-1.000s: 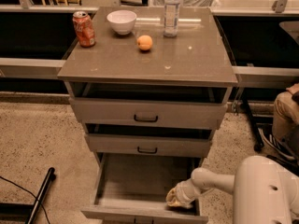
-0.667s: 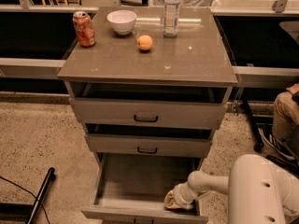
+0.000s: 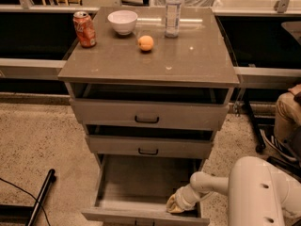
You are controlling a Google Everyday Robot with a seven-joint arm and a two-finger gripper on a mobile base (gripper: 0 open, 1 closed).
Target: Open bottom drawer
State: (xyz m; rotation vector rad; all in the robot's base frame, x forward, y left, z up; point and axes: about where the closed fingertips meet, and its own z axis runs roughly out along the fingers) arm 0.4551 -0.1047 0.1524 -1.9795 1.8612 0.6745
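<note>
The bottom drawer (image 3: 134, 185) stands well out under the bench's (image 3: 188, 55) front edge, so opening looks nearly done. The end effector (image 3: 176, 204) sits inside it, below the bench's front right corner; its grip I cannot tell. Next, probably letting go and withdrawing.

A speckled beige terrazzo floor (image 3: 33, 140) spreads around a taupe cabinet (image 3: 188, 65) whose top catches soft glints of light; behind it a long pale ledge (image 3: 263, 74) runs over dark recesses. A black pole (image 3: 40, 199) and a thin cable (image 3: 14, 185) lie at lower left. The gripper (image 3: 175, 204) sits low at the cabinet's front right.
</note>
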